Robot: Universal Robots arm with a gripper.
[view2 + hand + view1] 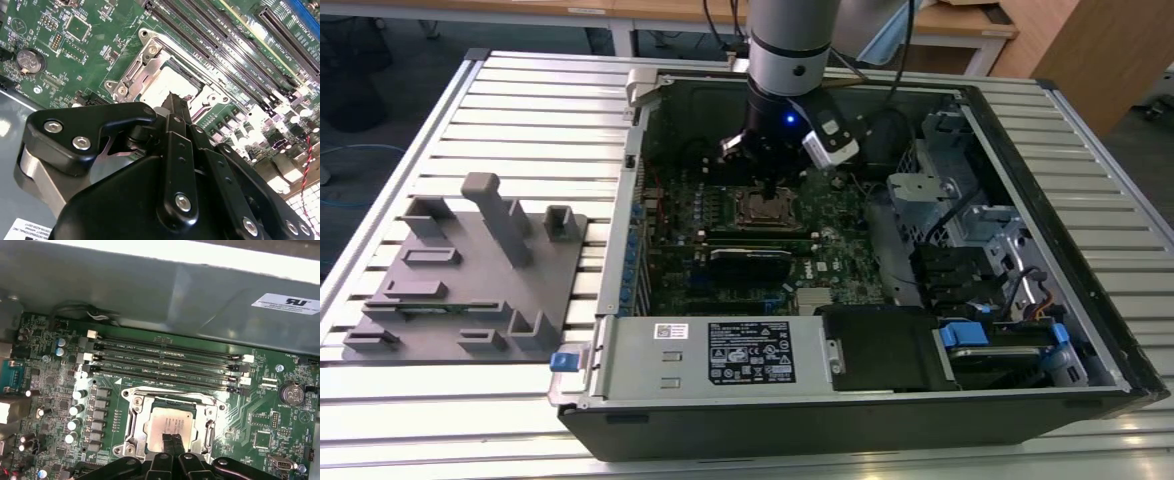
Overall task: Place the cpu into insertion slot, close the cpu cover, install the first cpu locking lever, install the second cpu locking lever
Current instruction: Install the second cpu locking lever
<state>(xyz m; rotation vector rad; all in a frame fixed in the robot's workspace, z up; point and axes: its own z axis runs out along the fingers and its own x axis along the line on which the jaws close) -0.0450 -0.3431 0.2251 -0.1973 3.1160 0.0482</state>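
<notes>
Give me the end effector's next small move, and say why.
Probably lift the end effector slightly, straight up. The cpu already lies flat within the window of the cpu cover, which looks down, and the end effector sits at the cpu's edge.

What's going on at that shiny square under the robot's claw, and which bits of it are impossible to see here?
- The near edge of the cpu in the first wrist view: covered by the gripper.
- Part of the cpu cover in the second wrist view: hidden behind the gripper body.
- The insertion slot in the exterior view: too small to tell its levers.
</notes>
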